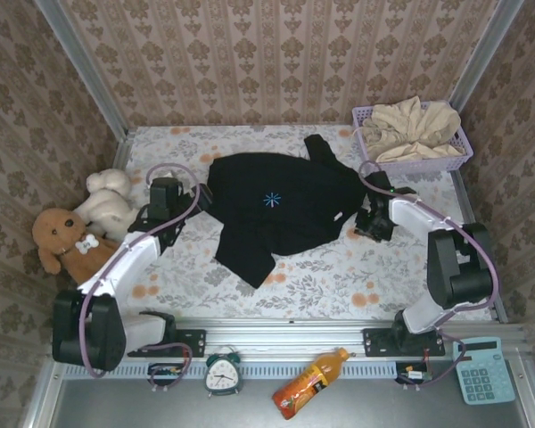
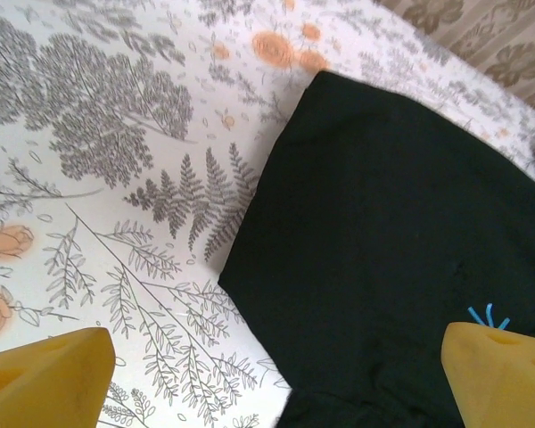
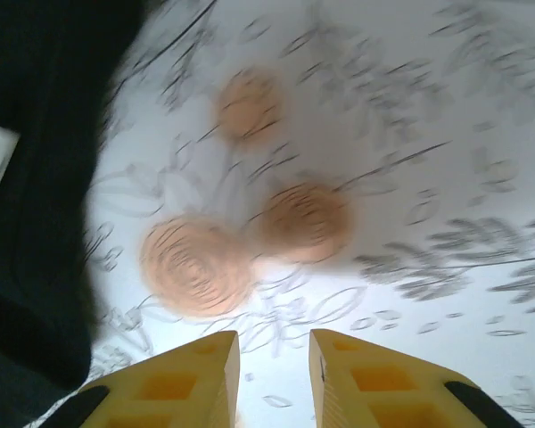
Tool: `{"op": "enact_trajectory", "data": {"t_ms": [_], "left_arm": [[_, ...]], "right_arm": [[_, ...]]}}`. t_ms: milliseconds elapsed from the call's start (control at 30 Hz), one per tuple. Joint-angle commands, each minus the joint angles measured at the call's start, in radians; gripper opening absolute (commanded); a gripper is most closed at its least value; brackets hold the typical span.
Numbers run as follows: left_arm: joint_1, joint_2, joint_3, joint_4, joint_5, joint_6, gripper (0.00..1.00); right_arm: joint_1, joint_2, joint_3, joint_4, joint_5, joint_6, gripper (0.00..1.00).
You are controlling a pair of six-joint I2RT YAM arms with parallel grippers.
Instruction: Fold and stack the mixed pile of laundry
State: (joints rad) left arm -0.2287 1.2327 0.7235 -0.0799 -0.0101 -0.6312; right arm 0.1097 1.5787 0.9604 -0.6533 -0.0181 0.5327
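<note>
Left tool (image 2: 272, 348) gapes wide; right tool (image 3: 273, 348) narrowly parted.

We record a black T-shirt (image 1: 285, 209) bearing a small blue mark (image 1: 271, 200). The garment (image 1: 412, 127) in the lavender basket (image 1: 416, 166) is beige-cream. The table cover (image 1: 339, 276) is white, printed with grey foliage and orange roses. We note one white plush toy (image 1: 107, 201) and one brown plush toy (image 1: 62, 236).
</note>
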Motion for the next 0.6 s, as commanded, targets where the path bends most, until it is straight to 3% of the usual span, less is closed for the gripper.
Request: {"op": "enact_trajectory", "data": {"t_ms": [0,100,167,200,333,567], "left_arm": [[0.013,0.069,0.041,0.031,0.095,0.044,0.89],[0.023,0.150,0.069,0.055,0.146,0.054,0.65],[0.031,0.208,0.091,0.093,0.186,0.050,0.45],[0.032,0.232,0.105,0.098,0.192,0.049,0.40],[0.045,0.320,0.154,0.104,0.168,0.046,0.43],[0.092,0.363,0.154,0.089,0.181,0.021,0.52]], "right_arm": [[0.056,-0.044,0.056,-0.038,-0.019,-0.030,0.29],[0.210,-0.035,0.085,0.035,-0.026,0.026,0.24],[0.294,0.005,0.100,0.088,-0.027,0.060,0.14],[0.326,0.037,0.109,0.113,-0.032,0.075,0.10],[0.372,0.184,0.179,0.161,-0.023,0.115,0.10],[0.318,0.352,0.283,-0.058,0.086,0.050,0.12]]}}
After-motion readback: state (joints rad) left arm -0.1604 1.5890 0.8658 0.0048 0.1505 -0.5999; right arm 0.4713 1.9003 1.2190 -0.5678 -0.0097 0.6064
